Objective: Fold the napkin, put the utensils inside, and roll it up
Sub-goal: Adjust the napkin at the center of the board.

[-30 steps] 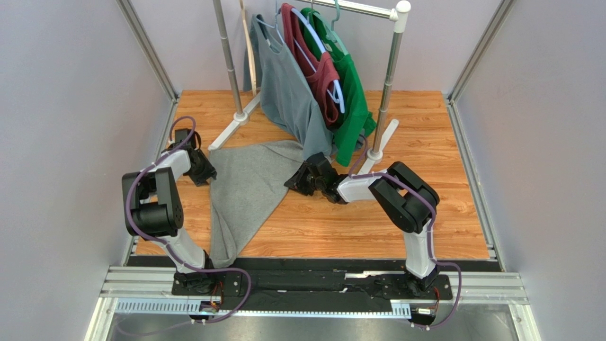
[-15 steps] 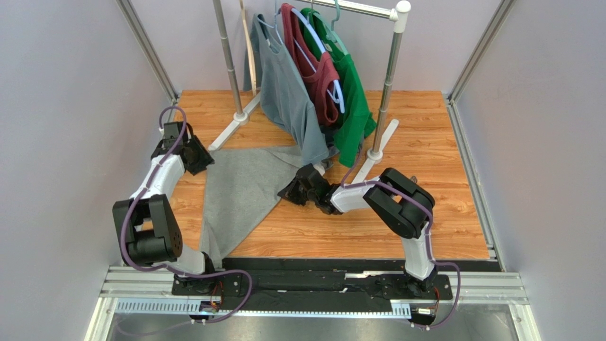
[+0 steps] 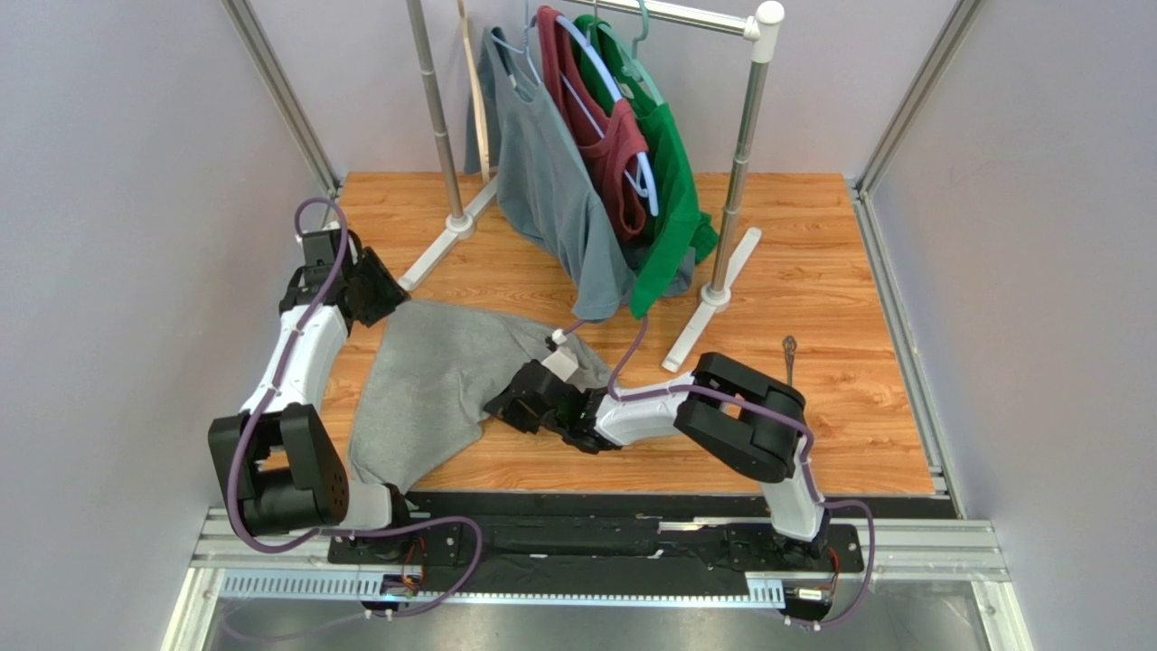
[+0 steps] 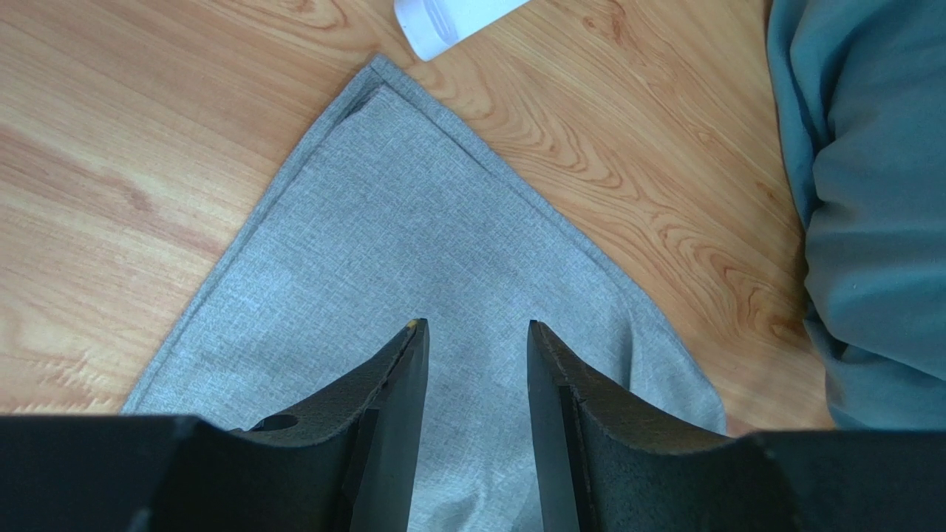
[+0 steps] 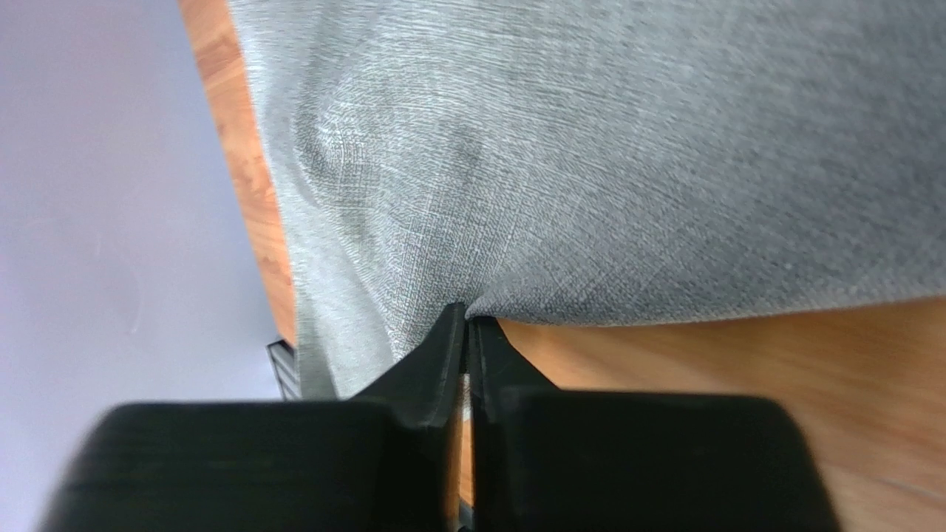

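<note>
The grey napkin (image 3: 428, 387) lies crumpled on the wooden table at the left, with one part folded over. My right gripper (image 3: 513, 404) is shut on its right edge; in the right wrist view the shut jaws (image 5: 466, 313) pinch the hem of the napkin (image 5: 622, 144). My left gripper (image 3: 370, 290) is at the napkin's far left corner. In the left wrist view it (image 4: 475, 328) is open, with the napkin corner (image 4: 411, 211) flat on the table below the fingers. A fork (image 3: 786, 357) lies on the table at the right.
A clothes rack stands at the back with a grey shirt (image 3: 550, 176), a maroon shirt (image 3: 607, 136) and a green shirt (image 3: 668, 176) on hangers. Its white feet (image 3: 700, 323) rest on the table. The grey shirt (image 4: 877, 166) hangs close to the napkin.
My right gripper has pulled the napkin's edge toward the near left, folding the cloth over. My left gripper rose up off the napkin.
</note>
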Controlling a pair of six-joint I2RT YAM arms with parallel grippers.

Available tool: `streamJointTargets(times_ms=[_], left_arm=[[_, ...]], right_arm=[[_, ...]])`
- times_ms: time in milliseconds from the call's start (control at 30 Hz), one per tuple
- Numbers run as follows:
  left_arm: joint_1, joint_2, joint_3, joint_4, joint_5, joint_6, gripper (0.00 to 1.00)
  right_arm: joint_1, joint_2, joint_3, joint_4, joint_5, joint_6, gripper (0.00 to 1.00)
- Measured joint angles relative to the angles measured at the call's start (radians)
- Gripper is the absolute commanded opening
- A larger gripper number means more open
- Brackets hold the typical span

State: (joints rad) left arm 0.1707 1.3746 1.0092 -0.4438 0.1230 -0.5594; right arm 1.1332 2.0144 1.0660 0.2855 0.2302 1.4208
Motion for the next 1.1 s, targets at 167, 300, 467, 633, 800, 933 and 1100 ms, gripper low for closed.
streamJointTargets(times_ms=[167, 300, 467, 633, 800, 933, 1100], left_arm=[[-0.018, -0.008, -0.002, 0.002, -0.003, -0.002, 0.55], [-0.098, -0.003, -0.006, 0.017, -0.018, -0.008, 0.68], [-0.220, 0.056, -0.016, 0.046, -0.007, -0.023, 0.72], [-0.296, 0.103, -0.051, 0.057, -0.012, -0.051, 0.73], [-0.344, 0.060, -0.138, 0.087, -0.068, -0.106, 0.74], [-0.453, -0.014, -0.209, 0.102, -0.117, -0.154, 0.74], [-0.571, -0.020, -0.240, 0.172, -0.182, -0.180, 0.74]], right_arm=[[0.006, -0.045, -0.026, 0.009, 0.026, -0.097, 0.56], [-0.004, -0.223, -0.112, -0.050, 0.058, -0.273, 0.62], [-0.071, -0.546, -0.211, -0.150, 0.084, -0.450, 0.65], [-0.385, -0.687, -0.308, -0.222, -0.012, -0.535, 0.59], [-0.515, -0.580, -0.315, -0.317, -0.114, -0.601, 0.55], [-0.519, -0.486, -0.305, -0.370, -0.209, -0.629, 0.52], [-0.519, -0.444, -0.285, -0.372, -0.261, -0.628, 0.50]])
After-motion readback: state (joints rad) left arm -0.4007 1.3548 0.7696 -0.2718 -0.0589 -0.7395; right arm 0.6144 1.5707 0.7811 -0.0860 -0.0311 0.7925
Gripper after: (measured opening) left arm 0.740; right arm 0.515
